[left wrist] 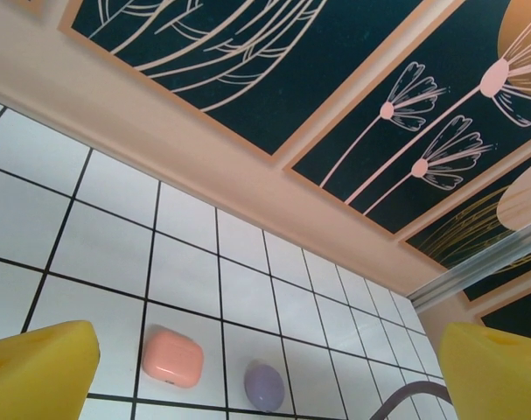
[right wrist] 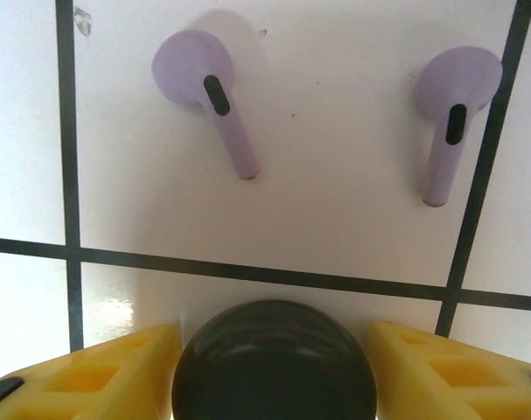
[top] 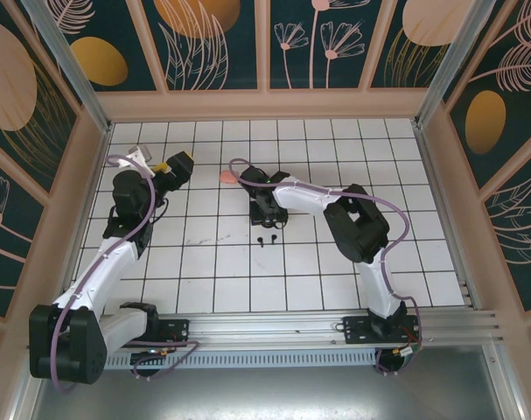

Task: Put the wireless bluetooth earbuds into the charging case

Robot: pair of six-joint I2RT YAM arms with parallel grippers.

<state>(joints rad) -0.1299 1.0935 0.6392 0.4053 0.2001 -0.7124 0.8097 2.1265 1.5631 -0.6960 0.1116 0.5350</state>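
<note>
Looking past the black case, we see both lavender earbuds just beyond it, stems pointing back at it; the right gripper straddles that case, can't tell if it's pinching. Left gripper is wide open, well away from the case; the right one's nearer.

Lavender earbuds flat on tile, apart; black case, seemingly closed, near.

White tiled table, black grid lines. On it: salmon case w/ lavender case just beside, not touching, both look shut. Lavender earbud and 2nd lavender earbud lie flat on one tile, apart, stems pointing roughly same way. Black case nr them, across a grid line.
</note>
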